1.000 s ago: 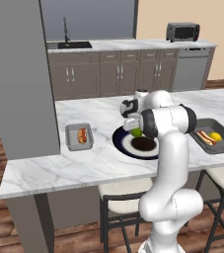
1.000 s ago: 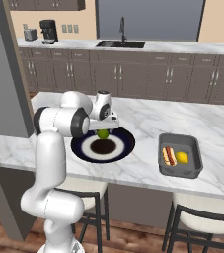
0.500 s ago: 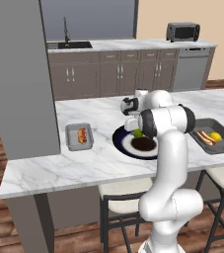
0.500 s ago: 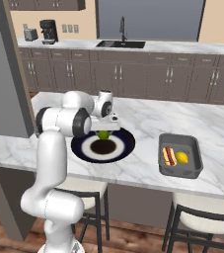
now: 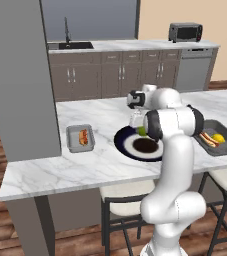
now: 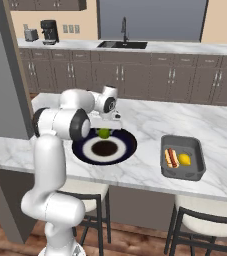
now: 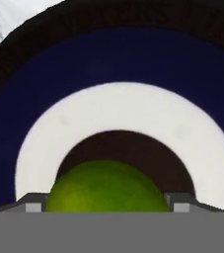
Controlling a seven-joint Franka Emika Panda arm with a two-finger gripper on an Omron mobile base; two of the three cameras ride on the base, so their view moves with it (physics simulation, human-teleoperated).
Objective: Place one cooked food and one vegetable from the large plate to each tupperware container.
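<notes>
On the left of the desk [image 5: 45,170], we see the first tupperware container [image 5: 80,138] holding a hot dog [image 5: 84,136] but no vegetable, so it is half filled. In the middle sits the large plate [image 6: 126,150], under one round green vegetable [image 7: 107,187]. Our gripper [image 6: 104,131] is down over it, jaws parted to its width, a tip at each side; we judge them closed on it, already lifted a little. On the right, the second tupperware container [image 6: 198,170] looks complete, with a hot dog and a yellow piece.
</notes>
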